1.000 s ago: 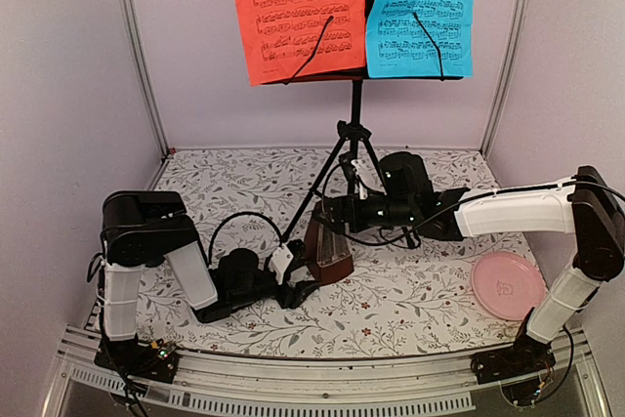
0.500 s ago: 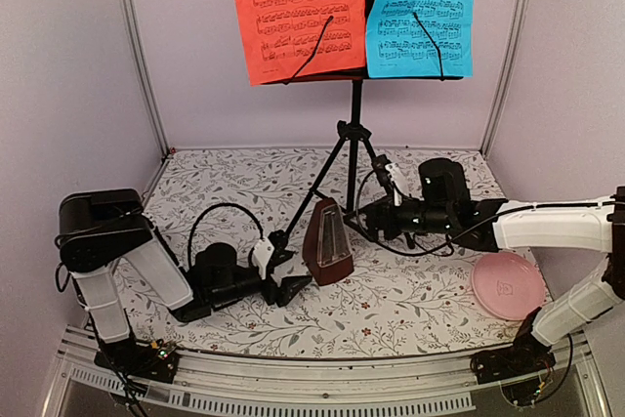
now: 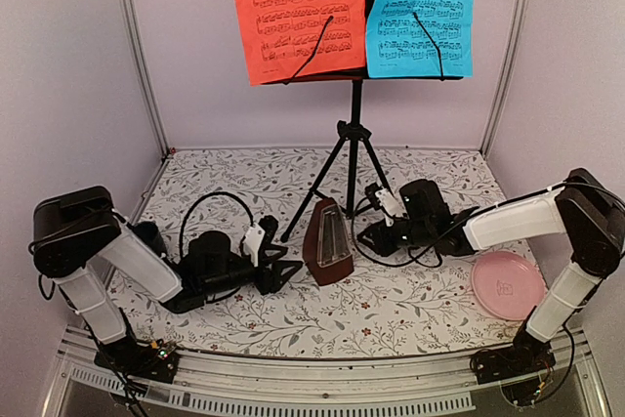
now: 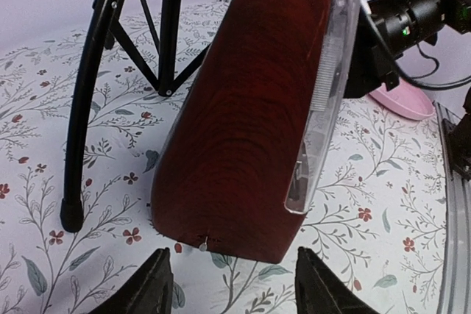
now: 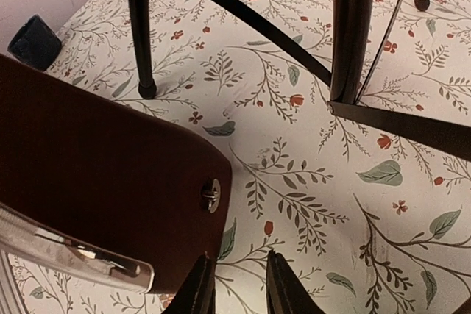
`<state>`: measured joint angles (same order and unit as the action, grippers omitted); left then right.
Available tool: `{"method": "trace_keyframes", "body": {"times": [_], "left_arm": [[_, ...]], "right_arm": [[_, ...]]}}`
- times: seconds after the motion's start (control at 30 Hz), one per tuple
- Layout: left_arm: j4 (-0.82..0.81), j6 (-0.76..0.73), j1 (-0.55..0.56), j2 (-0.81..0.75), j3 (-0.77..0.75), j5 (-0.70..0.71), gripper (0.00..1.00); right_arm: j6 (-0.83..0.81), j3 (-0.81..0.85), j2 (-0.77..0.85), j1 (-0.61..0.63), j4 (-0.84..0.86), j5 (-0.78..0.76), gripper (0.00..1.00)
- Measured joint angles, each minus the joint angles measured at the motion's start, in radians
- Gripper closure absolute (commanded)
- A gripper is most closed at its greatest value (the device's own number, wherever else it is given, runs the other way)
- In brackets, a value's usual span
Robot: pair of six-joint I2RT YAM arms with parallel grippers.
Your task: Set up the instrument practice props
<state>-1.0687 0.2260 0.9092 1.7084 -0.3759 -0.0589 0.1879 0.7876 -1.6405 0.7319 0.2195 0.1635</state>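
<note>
The black music stand (image 3: 356, 109) stands at the back on its tripod legs (image 4: 85, 108), with a red sheet (image 3: 296, 12) and a cyan sheet (image 3: 422, 12) of music on it. The brown wooden metronome (image 3: 327, 243) stands upright on the floral tablecloth in front of the tripod. My left gripper (image 3: 280, 266) lies low just left of it, open and empty, and the metronome (image 4: 250, 108) fills its wrist view beyond the fingertips. On the other side my right gripper (image 3: 376, 231) has its fingers (image 5: 200, 292) narrowly apart, holding nothing, beside the metronome (image 5: 96, 182).
A pink round plate (image 3: 507, 285) sits at the right front. A dark blue mug (image 5: 33, 40) shows far off by the wall in the right wrist view. Tripod legs (image 5: 140, 34) and their braces cross the cloth behind the metronome.
Both grippers have drawn back from the metronome, the left one leftward and the right one rightward. Both pairs of jaws have narrowed. The metronome now stands free.
</note>
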Motion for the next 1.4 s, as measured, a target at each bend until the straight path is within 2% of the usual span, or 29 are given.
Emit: {"method": "trace_keyframes", "body": {"times": [0.3,0.67,0.8,0.9,0.97,1.13,1.27,1.4], "left_arm": [[0.086,0.091,-0.076,-0.094,-0.005,-0.013,0.48],[0.18,0.145,-0.115,-0.21,-0.005,-0.023,0.47],[0.216,0.143,-0.118,-0.237,-0.005,-0.025,0.38],[0.226,0.14,-0.119,-0.257,-0.005,-0.032,0.21],[0.232,0.129,-0.119,-0.271,-0.005,-0.037,0.13],[0.24,0.108,-0.084,-0.29,-0.006,-0.003,0.01],[0.276,0.104,-0.04,-0.285,-0.034,0.06,0.01],[0.304,0.103,0.0,-0.249,-0.102,0.126,0.01]], "right_arm": [[-0.028,0.003,-0.142,0.003,0.133,0.026,0.8],[0.0,-0.082,-0.16,0.084,0.337,0.12,0.79],[0.032,-0.102,-0.177,0.132,0.399,0.147,0.79],[0.057,-0.101,-0.212,0.174,0.446,0.166,0.78],[0.073,-0.093,-0.241,0.194,0.468,0.178,0.78],[0.124,-0.066,-0.286,0.214,0.53,0.199,0.76],[0.144,-0.064,-0.286,0.216,0.581,0.211,0.72],[0.145,-0.138,-0.233,0.217,0.621,0.204,0.66]]}}
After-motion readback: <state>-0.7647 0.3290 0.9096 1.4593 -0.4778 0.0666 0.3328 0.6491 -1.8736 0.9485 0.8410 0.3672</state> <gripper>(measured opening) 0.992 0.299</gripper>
